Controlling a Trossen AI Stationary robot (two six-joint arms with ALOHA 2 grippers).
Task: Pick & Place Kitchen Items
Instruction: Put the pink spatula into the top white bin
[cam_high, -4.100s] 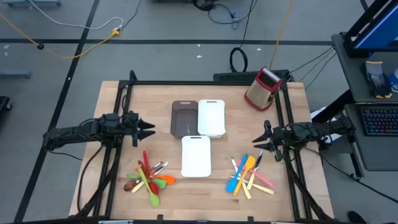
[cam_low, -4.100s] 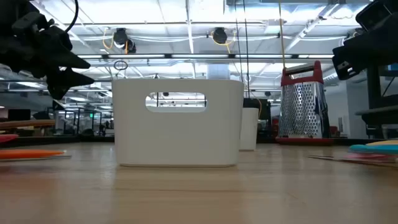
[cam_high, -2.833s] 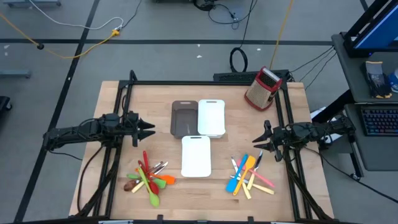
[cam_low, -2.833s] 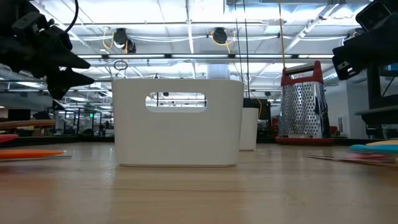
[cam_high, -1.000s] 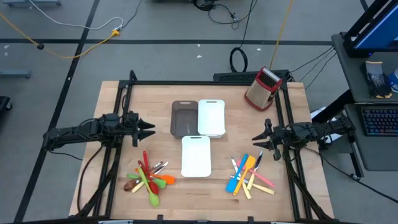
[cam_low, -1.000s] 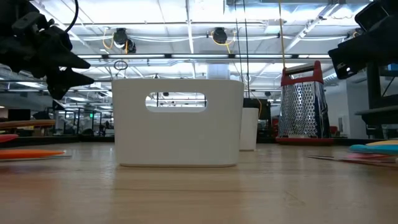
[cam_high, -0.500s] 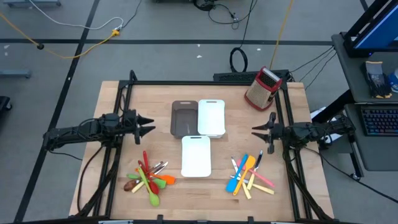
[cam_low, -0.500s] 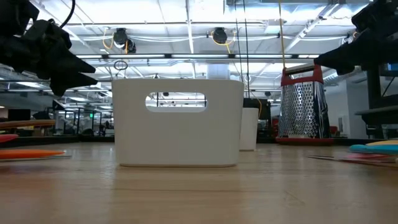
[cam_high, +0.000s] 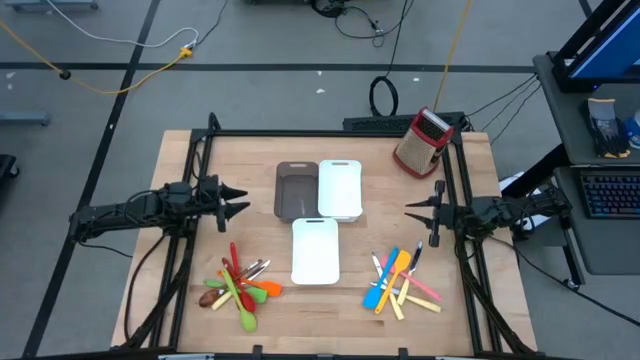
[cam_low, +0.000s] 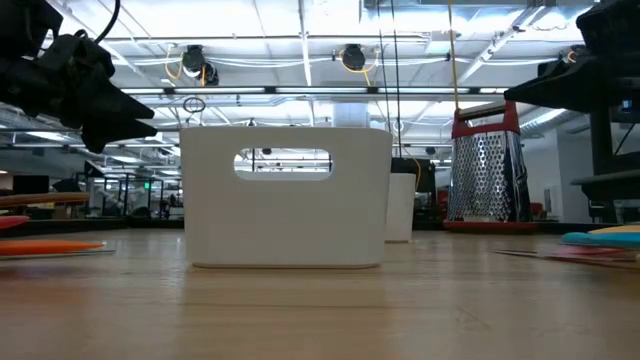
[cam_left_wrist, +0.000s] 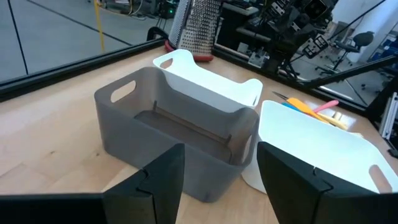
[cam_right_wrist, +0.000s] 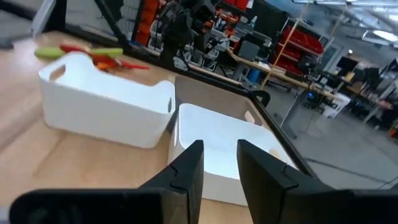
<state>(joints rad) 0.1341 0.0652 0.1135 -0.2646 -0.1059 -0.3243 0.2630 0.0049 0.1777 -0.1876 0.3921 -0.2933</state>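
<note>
Nearest the table's front edge lie two heaps of kitchen items. The left heap (cam_high: 240, 284) holds red, green, orange and brown spoons and spatulas; the right heap (cam_high: 400, 281) holds blue, orange and pink utensils with cream-handled knives. Between the heaps stands a white tray (cam_high: 316, 250), empty in the overhead view. Farther back, the left gripper (cam_high: 236, 201) hovers above the table's left side, its fingers (cam_left_wrist: 155, 180) spread apart and holding nothing, pointing toward the trays. Opposite it, the right gripper (cam_high: 412, 213) hovers above the right side, its fingers (cam_right_wrist: 186, 163) parted by a narrow gap and also empty. Between the two grippers sit a dark-brown tray (cam_high: 295, 190) and a second white tray (cam_high: 340, 188), side by side and touching. At the far right corner stands a red-and-metal box grater (cam_high: 423, 141), upright in the low view.
</note>
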